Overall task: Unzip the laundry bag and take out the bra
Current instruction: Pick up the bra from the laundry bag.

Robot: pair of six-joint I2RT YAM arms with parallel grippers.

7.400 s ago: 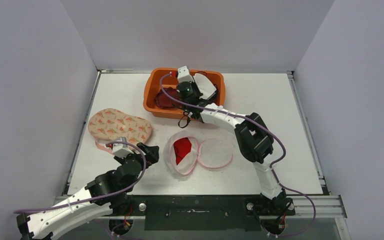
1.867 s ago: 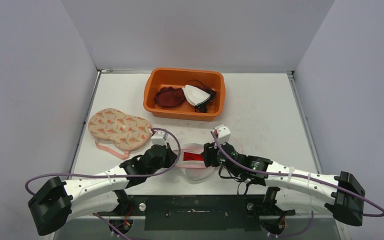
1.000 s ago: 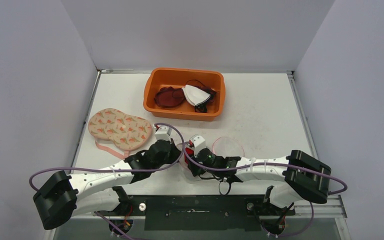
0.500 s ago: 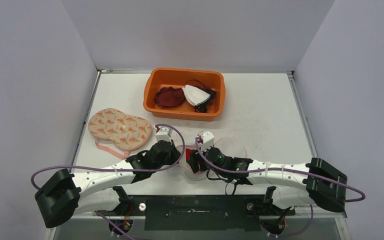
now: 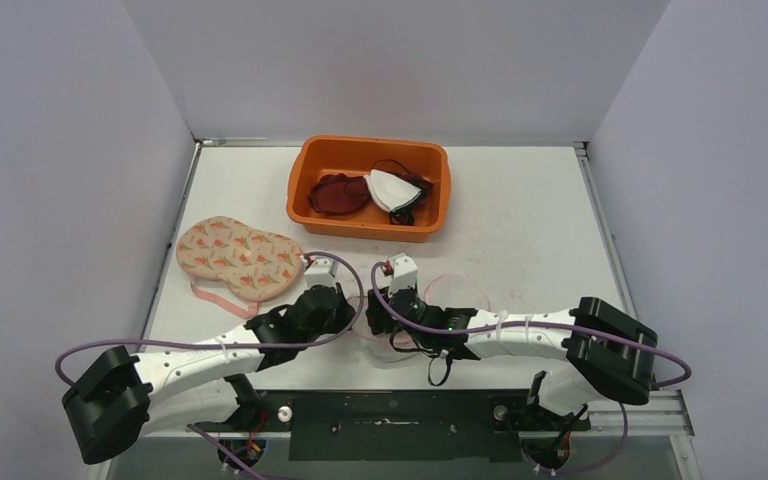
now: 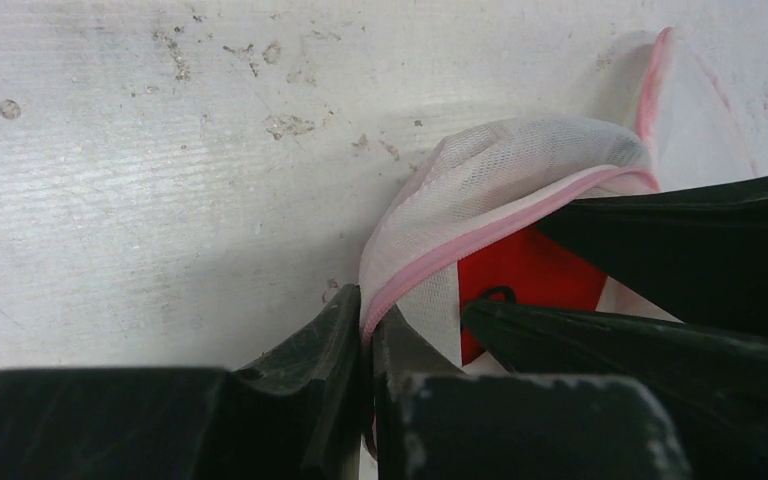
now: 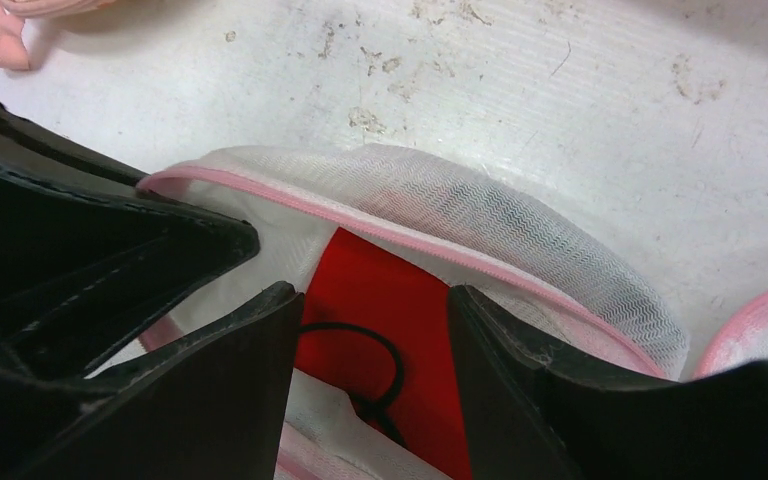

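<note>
My left gripper (image 6: 365, 312) pinches the laundry bag (image 6: 520, 165) by its pink rim, lower centre. I'd sink the spread right gripper (image 7: 370, 300) onto the red bra (image 7: 425, 340), closing clear of mesh.

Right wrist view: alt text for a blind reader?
Open right fingers straddle a red bra lying inside the unzipped white mesh laundry bag. At left, the left fingers hold the bag's pink rim, on a scuffed white table.

I see bright, even overhead light in the top view, shadows soft. Wrist views are sharp on the table (image 6: 160, 150); black foreground along the bottom edge blurs.
</note>
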